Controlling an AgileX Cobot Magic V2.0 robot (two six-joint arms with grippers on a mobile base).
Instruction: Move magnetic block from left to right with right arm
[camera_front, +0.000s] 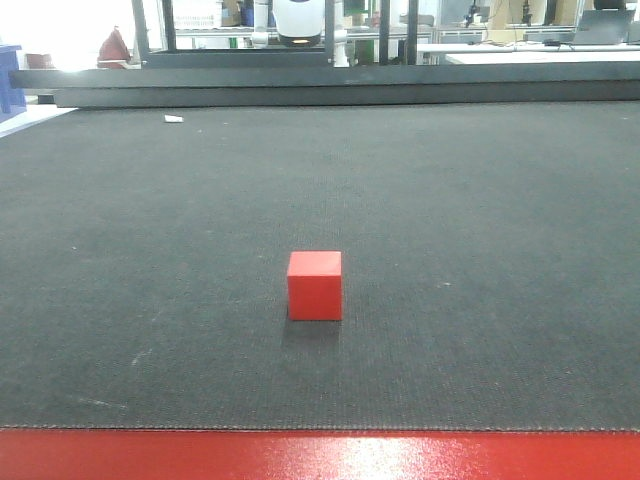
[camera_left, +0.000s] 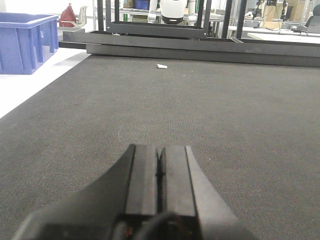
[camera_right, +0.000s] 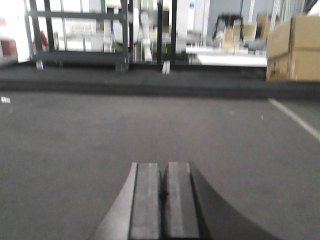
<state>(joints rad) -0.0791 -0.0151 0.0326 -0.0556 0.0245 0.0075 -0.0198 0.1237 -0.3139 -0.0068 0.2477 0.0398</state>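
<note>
At the upper left of the left wrist view a blue crate (camera_left: 25, 42) stands off the dark mat. The camera sits too low to see over its rim, so what it holds cannot be told. Lower centre in that view, the left end effector (camera_left: 159, 155) has its pads pressed together with nothing between them. A white scrap (camera_left: 162, 66) lies far ahead on the bench (camera_front: 500, 250).

In the front view the magnetic block (camera_front: 315, 286) sits alone on the mat just left of centre, in the lower half of the frame, flat on one face. Neither end effector is near it.

It looks rigid and probably light. The matte faces should give the pads good friction, so slipping seems unlikely. The best hold is likely a square pinch on two opposite side faces, midway up, since catching a sharp edge could twist the cube. Being magnetic, it may cling to metal parts.

Lower centre of the blurred right wrist view, the right end effector (camera_right: 163, 167) is also closed on nothing. It would need to spread before any grasp. Cardboard boxes (camera_right: 295, 47) stand at the upper right, contents unseen.
</note>
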